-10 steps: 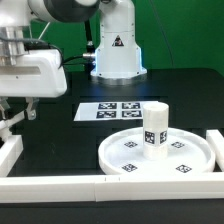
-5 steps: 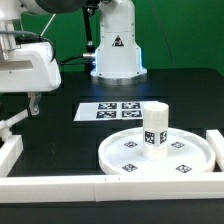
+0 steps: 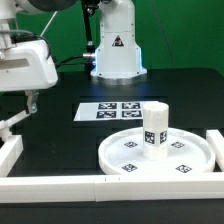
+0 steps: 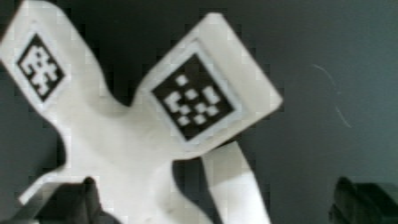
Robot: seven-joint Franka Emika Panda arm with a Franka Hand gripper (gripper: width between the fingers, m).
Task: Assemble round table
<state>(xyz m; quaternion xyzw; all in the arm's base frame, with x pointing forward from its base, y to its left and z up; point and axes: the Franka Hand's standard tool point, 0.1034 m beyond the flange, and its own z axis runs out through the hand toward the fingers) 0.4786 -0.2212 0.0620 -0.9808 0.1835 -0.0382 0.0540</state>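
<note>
Gripper (image 3: pixel 29 100) hung at ext. view's left w/ jaws spread wide, gripping nothing I could see. Cross-shaped foot (image 4: pixel 125 120) lay just beneath, filling the wrist cam, prob. lined up for a grab. Leg (image 3: pixel 155 128) stood upright on the round disc (image 3: pixel 104 152), well apart at ext. view's right, ready for the foot.

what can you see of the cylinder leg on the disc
The leg is a short, thick white cylinder that looks like plastic, with black-and-white square tags on its side. It stands upright near the middle of the round disc, its lower end on the disc's floor. Nothing else touches it. Whether it is fastened cannot be told.
</note>
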